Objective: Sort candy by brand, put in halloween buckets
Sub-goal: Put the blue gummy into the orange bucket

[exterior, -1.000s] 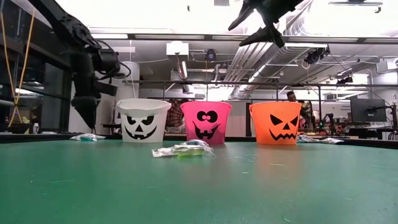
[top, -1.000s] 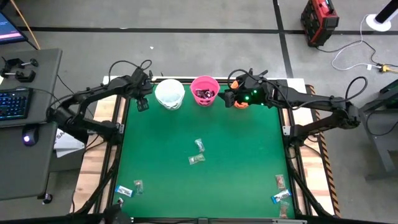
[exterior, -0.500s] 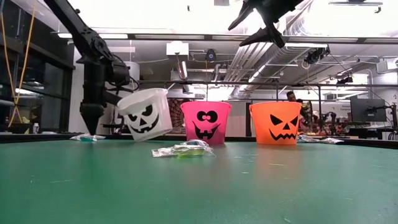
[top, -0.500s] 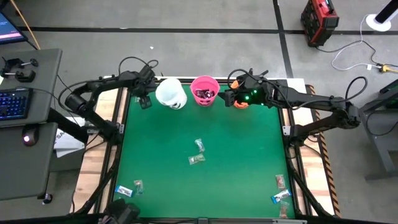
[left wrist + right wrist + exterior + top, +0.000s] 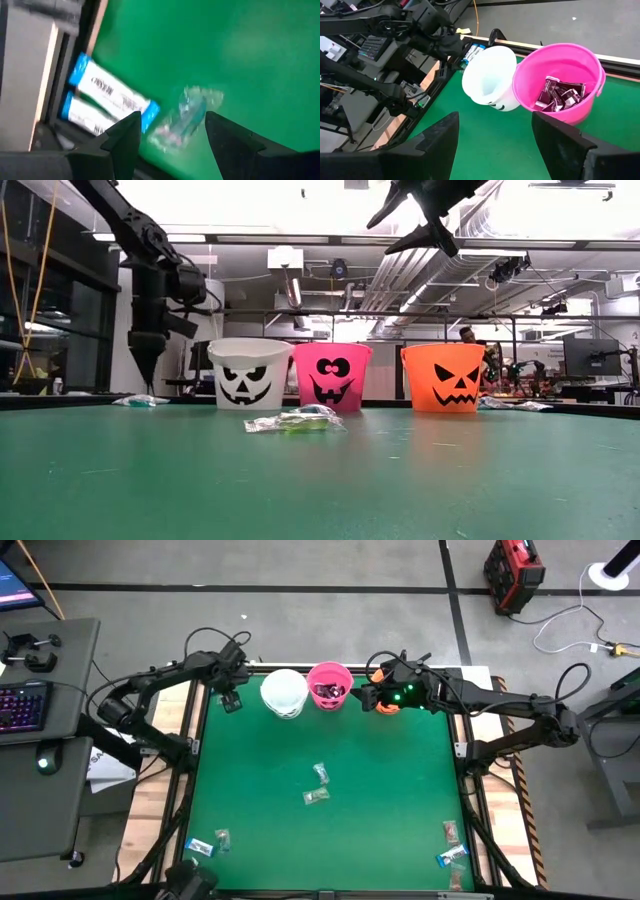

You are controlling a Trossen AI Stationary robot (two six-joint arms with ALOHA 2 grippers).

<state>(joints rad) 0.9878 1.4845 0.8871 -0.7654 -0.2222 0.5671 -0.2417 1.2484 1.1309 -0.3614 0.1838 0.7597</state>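
Note:
Three halloween buckets stand in a row at the table's far edge: white [image 5: 284,692], pink [image 5: 329,685] and orange [image 5: 443,377]. The white one stands close against the pink one, which holds dark candy [image 5: 560,95]. My left gripper [image 5: 172,140] points down, open, over a clear-wrapped candy [image 5: 187,115] in the far left corner, left of the white bucket. My right gripper [image 5: 495,145] hangs open, high above the orange bucket, and hides most of it in the high view. Loose candy lies mid-table [image 5: 318,784], near left [image 5: 201,846] and near right [image 5: 452,855].
Two blue-and-white wrapped bars [image 5: 107,97] lie at the table's far left corner beside the clear candy, next to the table frame [image 5: 55,75]. Bare green mat [image 5: 390,790] stretches between the buckets and the near candy.
The white bucket tipped over sideways, then came back upright; it now stands farther toward the table's right, close against the pink bucket. My left gripper moved a little toward the table's right, staying by the far left corner. My right arm kept still.

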